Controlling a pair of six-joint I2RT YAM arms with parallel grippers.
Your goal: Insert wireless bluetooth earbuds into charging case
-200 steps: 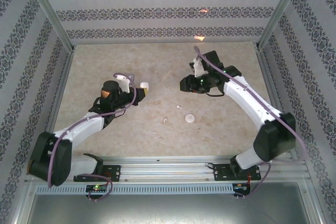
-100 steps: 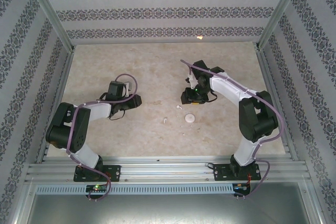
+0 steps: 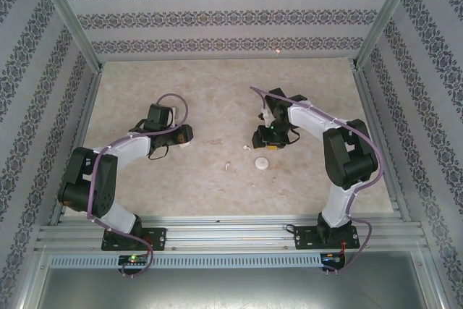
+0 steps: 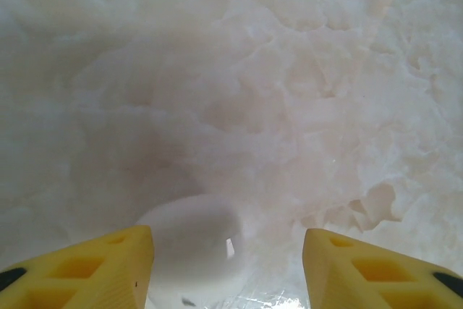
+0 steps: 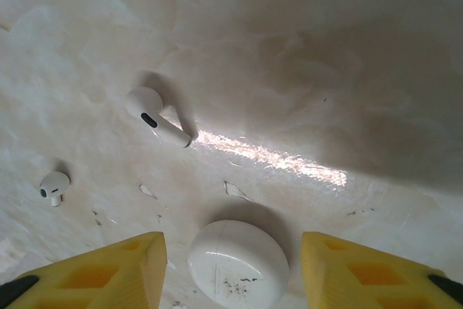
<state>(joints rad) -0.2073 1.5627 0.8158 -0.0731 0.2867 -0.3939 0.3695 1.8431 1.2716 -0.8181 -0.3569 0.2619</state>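
Where the left gripper (image 4: 226, 240) hangs low over the marbled desk (image 4: 289, 70), its jaws stand apart and grip nothing. A glossy white rounded piece (image 4: 194, 251) lies between them, close to one yellow finger. Further right, two wireless bluetooth earbuds (image 5: 155, 115) lie loose on the desk, apart from each other. Just beside them the charging case (image 5: 239, 269), scuffed, sits on the desk between the right gripper's (image 5: 231, 240) parted jaws — not held.

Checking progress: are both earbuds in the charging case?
No, one earbud and a second earbud lie on the table apart from the charging case.
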